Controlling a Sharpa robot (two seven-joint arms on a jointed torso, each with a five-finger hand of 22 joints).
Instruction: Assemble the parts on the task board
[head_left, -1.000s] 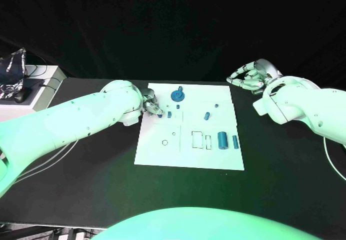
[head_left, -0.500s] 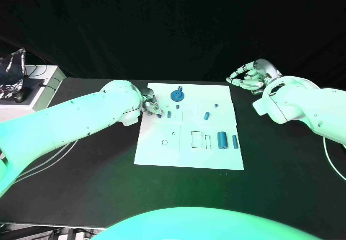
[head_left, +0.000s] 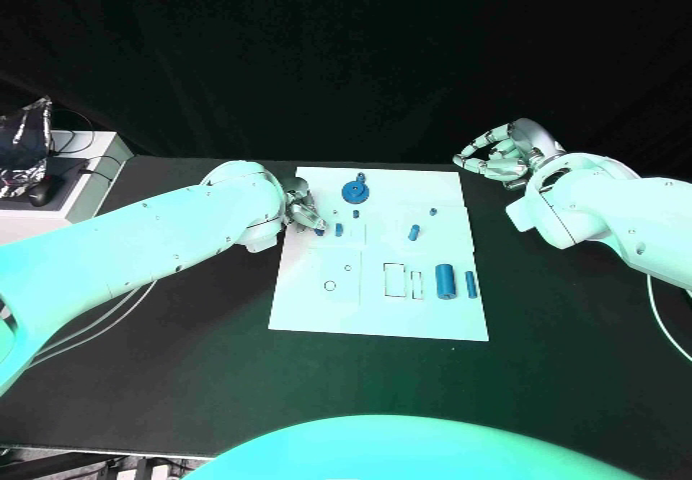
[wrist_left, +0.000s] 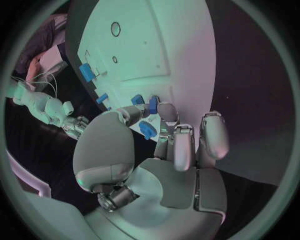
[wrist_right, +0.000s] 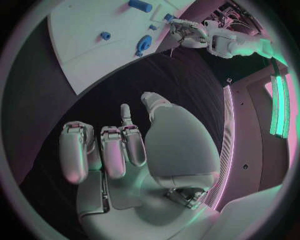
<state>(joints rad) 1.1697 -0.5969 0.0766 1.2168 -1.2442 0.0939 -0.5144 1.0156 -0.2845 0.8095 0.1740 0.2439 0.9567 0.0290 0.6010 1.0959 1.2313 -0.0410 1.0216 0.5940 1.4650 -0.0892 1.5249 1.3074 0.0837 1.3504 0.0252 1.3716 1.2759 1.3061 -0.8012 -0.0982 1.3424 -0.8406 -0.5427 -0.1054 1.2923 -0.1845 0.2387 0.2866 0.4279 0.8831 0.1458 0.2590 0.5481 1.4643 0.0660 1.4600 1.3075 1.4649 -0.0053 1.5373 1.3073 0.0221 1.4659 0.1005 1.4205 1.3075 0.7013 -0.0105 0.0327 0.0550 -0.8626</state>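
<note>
The white task board (head_left: 378, 310) lies mid-table. At its far end stands a blue gear (head_left: 355, 190), with a tiny peg (head_left: 356, 212) before it. My left hand (head_left: 303, 212) rests at the board's left edge, its fingertips (wrist_left: 167, 111) right at a small blue part (head_left: 319, 230) (wrist_left: 153, 103); a second small part (head_left: 339, 229) lies beside it. Whether that part is pinched is hidden. My right hand (head_left: 498, 155) (wrist_right: 125, 150) hovers off the board's far right corner, fingers curled in on nothing.
More blue parts lie on the board: a short piece (head_left: 414, 232), a small one (head_left: 431, 212), a thick cylinder (head_left: 446, 279) and a bar (head_left: 470, 283) next to rectangular slots (head_left: 394, 280). A cluttered side table (head_left: 43, 175) stands far left.
</note>
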